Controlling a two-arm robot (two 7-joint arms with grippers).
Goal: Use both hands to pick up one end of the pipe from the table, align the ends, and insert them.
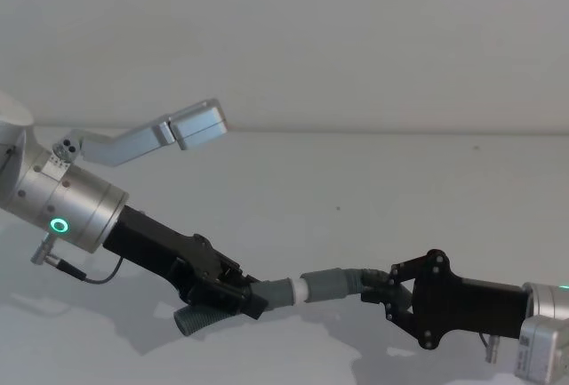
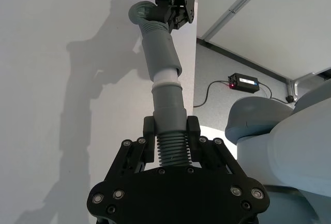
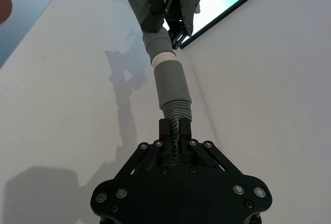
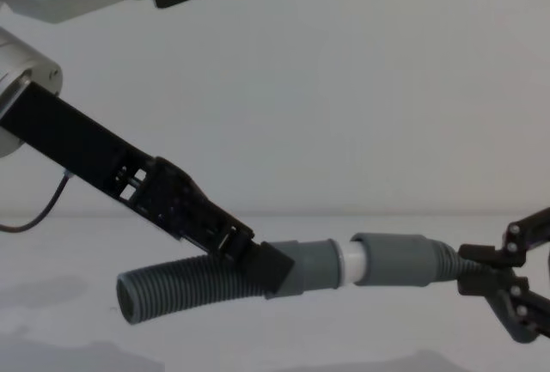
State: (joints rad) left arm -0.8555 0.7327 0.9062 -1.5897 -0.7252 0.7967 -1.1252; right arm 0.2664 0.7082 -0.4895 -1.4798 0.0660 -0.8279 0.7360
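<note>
No readable text, labels, brands, numbers or signs appearing anywhere in these views.

The right gripper is cut by the chest view's edge; its fingers hide the ribbed part of the right hose piece in the head view

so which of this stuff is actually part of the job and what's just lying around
Part of the job:
left gripper
right gripper
left hose piece
right hose piece
white spigot
table

Just around:
black power box
grey chair
</note>
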